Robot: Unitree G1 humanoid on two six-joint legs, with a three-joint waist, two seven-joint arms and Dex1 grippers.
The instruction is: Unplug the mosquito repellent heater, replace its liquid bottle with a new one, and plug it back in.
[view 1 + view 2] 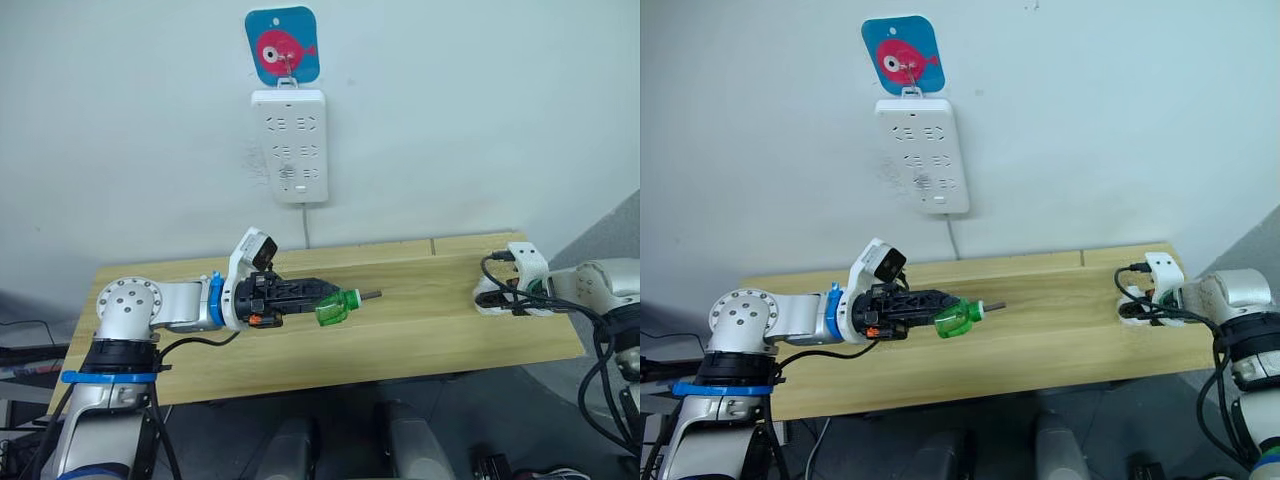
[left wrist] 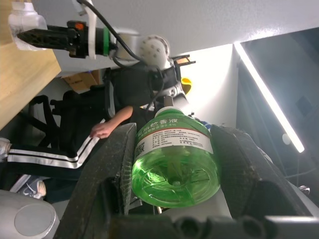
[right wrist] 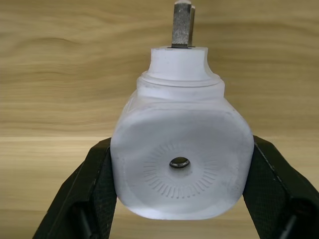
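A long wooden table (image 1: 300, 345) runs below the white socket strip (image 1: 289, 145) hung on the wall, and both arms work over it — well apart, one near each end. At the table's right end the right gripper (image 3: 179, 199) is clamped across the flat sides of the mosquito repellent heater (image 3: 179, 159), a light, rigid, smooth shell best squeezed gently there, clear of its plug prongs. The left gripper (image 1: 318, 298) pinches the green liquid bottle (image 2: 174, 167) by its body — small, probably slippery, wick end pointing toward the heater.

The green bottle's (image 2: 174, 164) fine label print seems too small to read.
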